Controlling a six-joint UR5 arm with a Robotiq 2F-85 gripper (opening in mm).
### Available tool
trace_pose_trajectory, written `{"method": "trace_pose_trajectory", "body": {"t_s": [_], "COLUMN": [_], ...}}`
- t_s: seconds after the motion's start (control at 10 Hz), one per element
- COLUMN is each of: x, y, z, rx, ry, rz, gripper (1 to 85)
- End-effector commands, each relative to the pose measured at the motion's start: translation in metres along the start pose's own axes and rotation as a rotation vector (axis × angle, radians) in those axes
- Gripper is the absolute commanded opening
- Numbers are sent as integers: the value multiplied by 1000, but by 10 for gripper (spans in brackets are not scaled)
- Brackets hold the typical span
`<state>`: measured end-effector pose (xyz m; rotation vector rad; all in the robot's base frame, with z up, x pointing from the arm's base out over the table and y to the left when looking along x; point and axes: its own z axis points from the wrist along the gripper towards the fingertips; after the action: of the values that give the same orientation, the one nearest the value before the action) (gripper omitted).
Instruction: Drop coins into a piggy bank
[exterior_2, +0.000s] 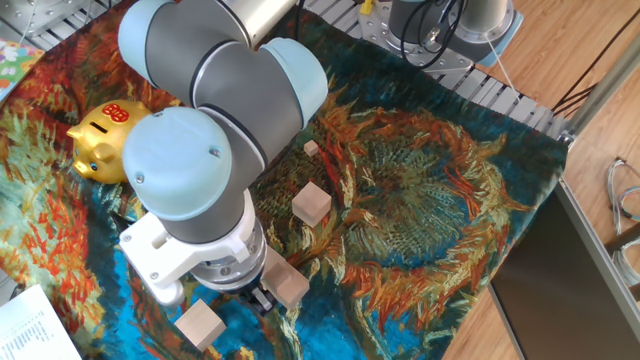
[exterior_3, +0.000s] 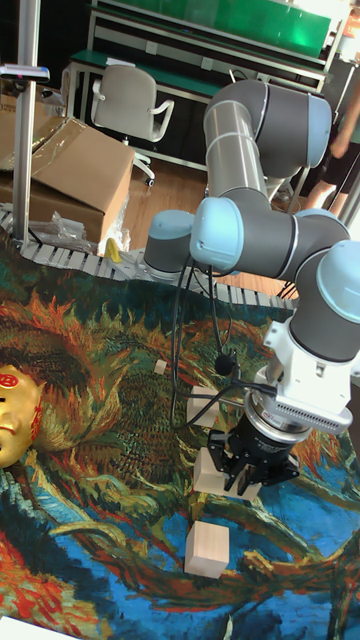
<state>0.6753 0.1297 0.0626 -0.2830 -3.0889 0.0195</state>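
Note:
The gold piggy bank (exterior_2: 100, 140) with red markings stands on the painted cloth at the far left; in the tall fixed view the piggy bank (exterior_3: 14, 415) is cut by the left edge. My gripper (exterior_3: 243, 478) hangs low over the cloth, well to the right of the pig, between pale wooden blocks. In the fixed view the arm's wrist covers most of the gripper (exterior_2: 262, 298), and only a dark tip shows. The frames do not show whether the jaws hold anything. No coins are in view.
Pale wooden blocks lie around the gripper: one block (exterior_2: 312, 203) behind it, one block (exterior_2: 289, 284) beside it, another block (exterior_2: 200, 324) in front, and a tiny cube (exterior_2: 311, 148) farther back. A roller rail (exterior_2: 500, 95) borders the cloth. Paper (exterior_2: 35, 325) lies at the front left.

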Motion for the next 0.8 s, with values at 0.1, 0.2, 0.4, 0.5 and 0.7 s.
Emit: {"method": "trace_pose_trajectory", "body": {"t_s": [0.1,0.2,0.4,0.5,0.7], "x": [0,1,2,3,4], "y": [0,-1,0,0,0], "z": [-1,0,0,-1,1], "rx": [-8,-8,-12,-10,-11], "ry": [3,4,5,9,5], "rz": [8,8,11,13,13], "gripper": [220,213,213,210,207]}}
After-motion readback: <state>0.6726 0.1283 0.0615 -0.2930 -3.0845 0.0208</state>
